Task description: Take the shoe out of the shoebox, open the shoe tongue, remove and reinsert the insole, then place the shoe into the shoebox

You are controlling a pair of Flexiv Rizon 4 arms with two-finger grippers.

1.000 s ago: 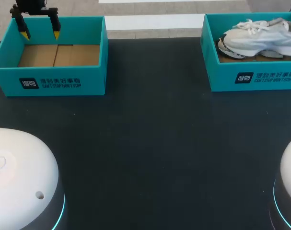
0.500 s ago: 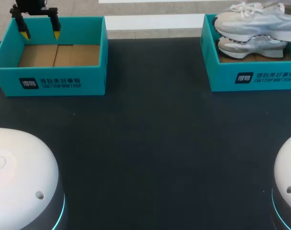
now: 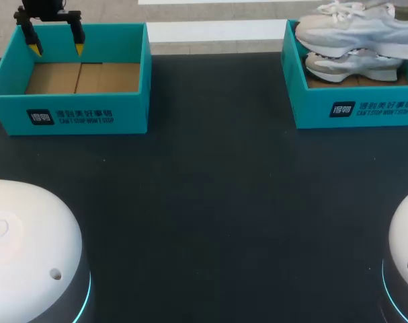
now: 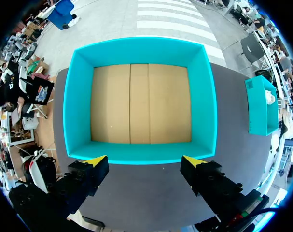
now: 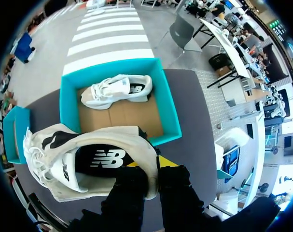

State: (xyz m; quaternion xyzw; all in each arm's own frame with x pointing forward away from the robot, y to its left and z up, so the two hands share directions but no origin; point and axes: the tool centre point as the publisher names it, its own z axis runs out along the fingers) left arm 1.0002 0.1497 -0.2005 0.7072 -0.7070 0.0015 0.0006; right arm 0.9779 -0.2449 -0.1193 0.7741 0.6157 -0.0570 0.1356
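Beyond the white arm bases [image 3: 29, 249] at the near edge of the dark tabletop [image 3: 217, 188], the change is at the far right corner. A second ago the white shoe [image 3: 355, 30] lay low inside the right shoebox [image 3: 355, 111], across a second shoe [image 3: 351, 66]. It now hangs above the box walls, clear of its partner, which lies on the cardboard floor. The first step, taking the shoe out, looks nearly done. Opening the tongue and handling the insole are still to come. In the right wrist view the right tool [image 5: 153, 165] pinches the heel collar of the lifted shoe between its fingers, opening upward. The box lies below and ahead. The head view does not show this tool. At the far left corner, the left tool [image 3: 56, 48] has not moved. It points straight down over the near part of the empty left shoebox [image 3: 76, 114], fingers spread wide and holding nothing.
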